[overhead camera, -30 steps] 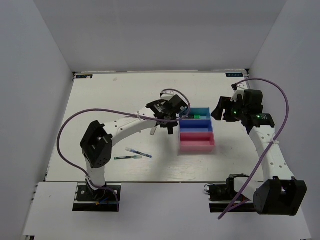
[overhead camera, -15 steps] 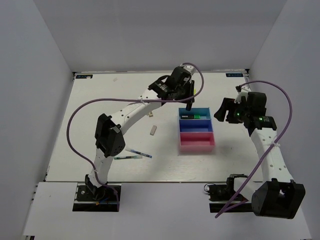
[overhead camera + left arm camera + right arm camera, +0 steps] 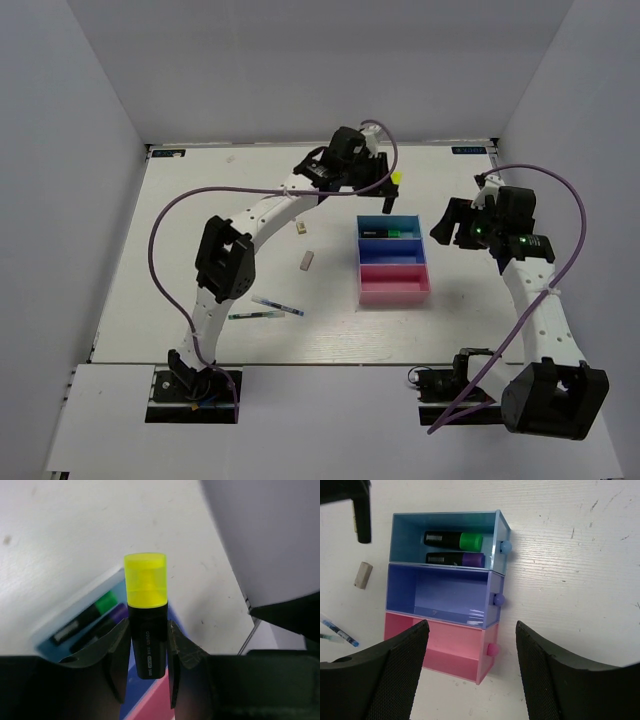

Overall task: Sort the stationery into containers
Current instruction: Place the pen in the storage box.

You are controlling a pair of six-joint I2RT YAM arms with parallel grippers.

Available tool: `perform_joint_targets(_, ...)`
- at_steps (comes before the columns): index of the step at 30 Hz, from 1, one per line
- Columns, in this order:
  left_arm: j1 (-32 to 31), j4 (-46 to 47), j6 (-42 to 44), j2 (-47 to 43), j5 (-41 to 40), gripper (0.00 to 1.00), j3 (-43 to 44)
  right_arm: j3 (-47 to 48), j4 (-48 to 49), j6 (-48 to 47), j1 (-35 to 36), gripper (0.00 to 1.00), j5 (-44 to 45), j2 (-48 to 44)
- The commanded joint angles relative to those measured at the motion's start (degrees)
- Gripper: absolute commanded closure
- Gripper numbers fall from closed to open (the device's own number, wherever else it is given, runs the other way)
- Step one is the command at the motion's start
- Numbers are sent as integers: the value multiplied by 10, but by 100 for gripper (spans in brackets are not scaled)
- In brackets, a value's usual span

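Left end effector (image 3: 146,652) is clamped tight on the yellow-capped highlighter (image 3: 145,605), cap pointing outward. It hangs above the tabletop (image 3: 220,200), just past the far wall of the light blue tray (image 3: 445,519), toward the far edge. That tray holds a green-capped highlighter (image 3: 452,540) and a purple-capped highlighter (image 3: 455,559), so this one likely joins them. Room looks tight: bring it over the tray, turn it parallel to the pair, and lower it close before releasing. Right end effector (image 3: 443,224) hangs wide open and empty near the right edge.
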Motion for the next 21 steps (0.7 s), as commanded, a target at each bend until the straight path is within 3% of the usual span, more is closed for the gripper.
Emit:
perform_joint_targets(1, -8, -50, 104, 14, 100, 100, 104, -1, 20, 8, -9, 27, -15, -15)
perform_joint_targets(5, -10, -78, 218, -8, 77, 100, 78, -2, 22, 10, -15, 27, -24, -15)
perform_joint_targets(9, -21, -49, 319, -49, 20, 100, -24, -2, 23, 9, -18, 27, -29, -13)
perform_joint_targets(12, -52, 59, 387, -77, -43, 100, -100, -9, 30, 6, -23, 27, -36, -13)
perform_joint_targets(14, -69, 77, 420, -74, -88, 100, -104, -13, 31, 6, -24, 27, -39, -13)
perform_joint_targets(21, -76, 76, 435, -32, -98, 100, -60, -17, 32, 9, -37, 27, -55, -12)
